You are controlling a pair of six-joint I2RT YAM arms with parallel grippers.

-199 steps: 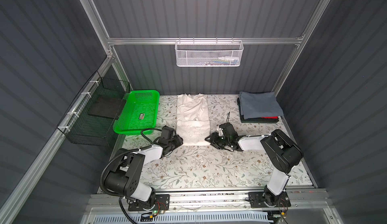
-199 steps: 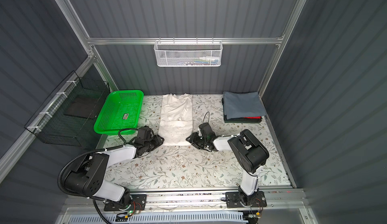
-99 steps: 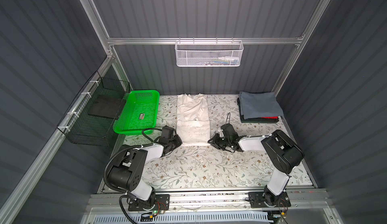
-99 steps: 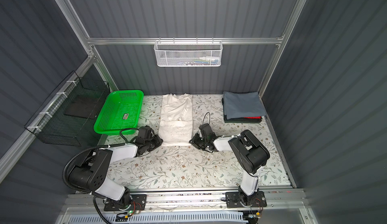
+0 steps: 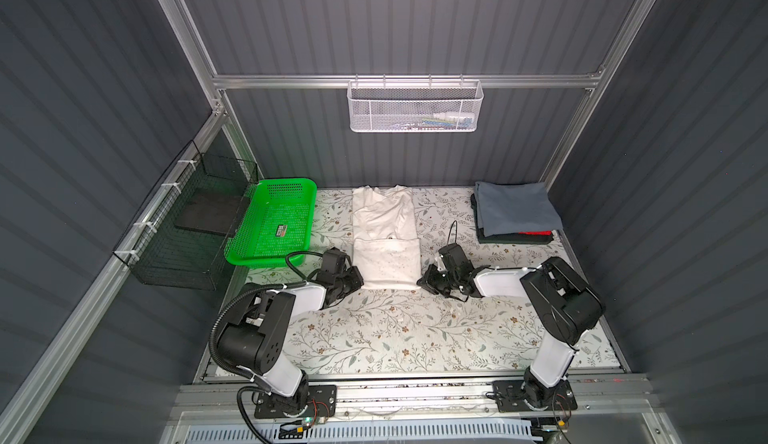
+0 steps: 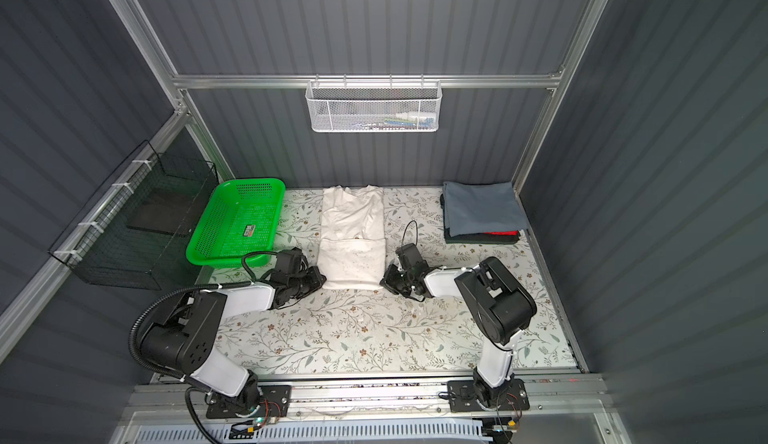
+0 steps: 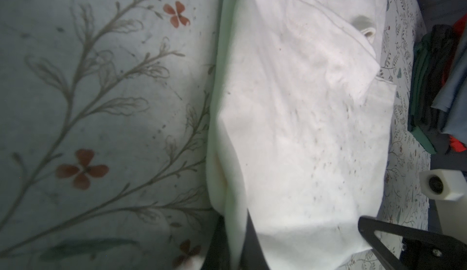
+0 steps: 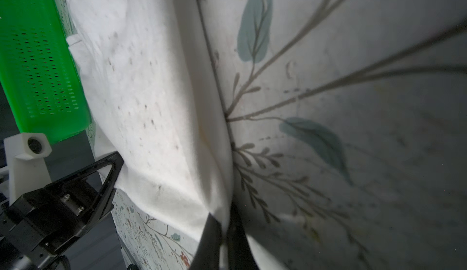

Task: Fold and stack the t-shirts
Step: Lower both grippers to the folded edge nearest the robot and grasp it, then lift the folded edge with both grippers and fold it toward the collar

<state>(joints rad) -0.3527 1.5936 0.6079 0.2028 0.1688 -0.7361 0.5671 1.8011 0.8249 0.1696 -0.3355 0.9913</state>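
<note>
We take the green basket (image 5: 286, 181) as our mark. The cream-white tee (image 5: 384, 234) lies flat on the floral table covering (image 5: 395, 329), just beside the basket on its right in both top views. It makes one long narrow strip. Its collar end is level with the basket's far rim, and its near end is doubled back over the body, level with the basket's near rim.

Our left gripper (image 5: 359, 282) sits low at the tee's near corner on the basket side, close to the basket's near right corner. In the left wrist view its black fingers (image 7: 249, 243) are pinched together with the tee's folded edge caught between them. Our right gripper (image 5: 422, 282) is at the matching near corner on the side away from the basket. In the right wrist view, the right gripper (image 8: 223, 243) is likewise clamped on the white cloth.

Well apart from the basket, beyond the tee, a folded stack rests on the covering. The slate grey-blue tee (image 5: 515, 211) is on top, and a dark tee (image 5: 498, 238) and a red tee (image 5: 536, 233) show under it.
</note>
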